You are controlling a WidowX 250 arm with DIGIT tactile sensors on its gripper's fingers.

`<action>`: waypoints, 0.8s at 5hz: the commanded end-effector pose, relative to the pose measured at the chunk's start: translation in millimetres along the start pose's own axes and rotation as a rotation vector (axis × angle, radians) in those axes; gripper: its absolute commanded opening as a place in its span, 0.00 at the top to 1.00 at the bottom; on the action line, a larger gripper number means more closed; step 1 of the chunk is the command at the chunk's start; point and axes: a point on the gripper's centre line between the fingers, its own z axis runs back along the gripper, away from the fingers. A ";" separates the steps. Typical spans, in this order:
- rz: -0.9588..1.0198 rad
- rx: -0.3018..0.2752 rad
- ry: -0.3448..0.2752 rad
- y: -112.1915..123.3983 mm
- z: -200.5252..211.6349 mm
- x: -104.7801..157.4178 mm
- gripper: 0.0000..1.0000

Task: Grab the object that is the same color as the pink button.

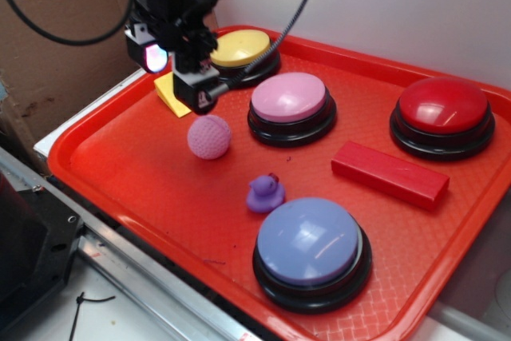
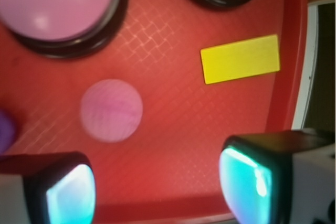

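We haven't grabbed the pink ball (image 2: 111,110) yet; it sits on the tray (image 1: 152,197). Our fingers (image 2: 71,195) hang spread and empty off to its side, so moving over it, lowering and pinching is what's left.

Gripper (image 2: 157,187) raised, jaws apart, empty

The arm (image 1: 172,5) hides part of the yellow button (image 1: 239,47) and the yellow block (image 1: 172,93). In the wrist view, the pink button (image 2: 58,3) is cropped and the purple duck (image 2: 5,129) is a blur at the left edge.
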 end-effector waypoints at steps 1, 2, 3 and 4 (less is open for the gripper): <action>-0.065 -0.010 0.034 -20.1 -14.5 20.4 0.00; -0.060 -0.025 0.059 -21.6 -24.1 18.4 0.00; -0.055 -0.017 0.087 -20.2 -31.3 14.9 0.00; -0.025 -0.004 0.105 -15.7 -32.7 12.8 0.00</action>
